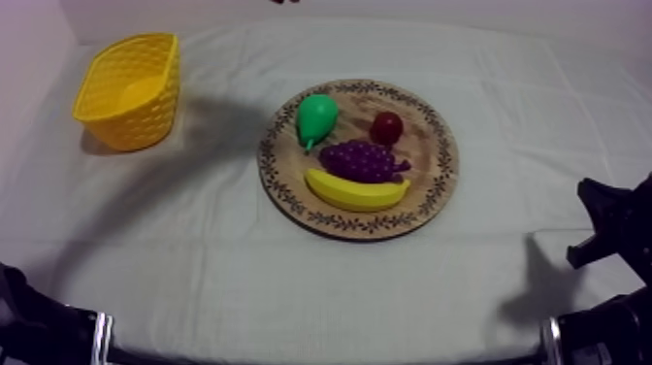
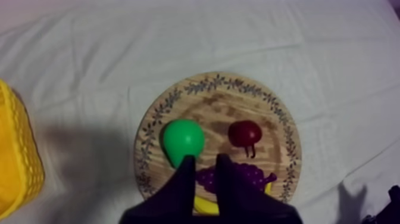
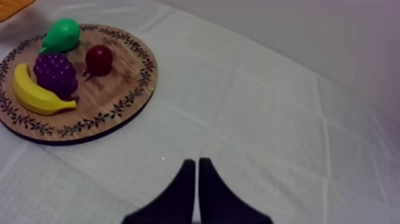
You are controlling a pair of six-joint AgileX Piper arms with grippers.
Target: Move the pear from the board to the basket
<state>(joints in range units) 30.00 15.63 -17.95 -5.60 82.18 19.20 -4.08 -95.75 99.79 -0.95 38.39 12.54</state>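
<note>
**Pear on the board, left claw above it**

The tabletop carries the wooden board at centre and the yellow basket at far left, well apart. On the board, the banana lies nearest, then the grapes. The pear is far-left and the small red fruit far-right. My left claw hangs over the board, slightly spread. My right claw is pressed together. I reckon so narrow a spread could knock the rounded pear into the grapes.
</note>
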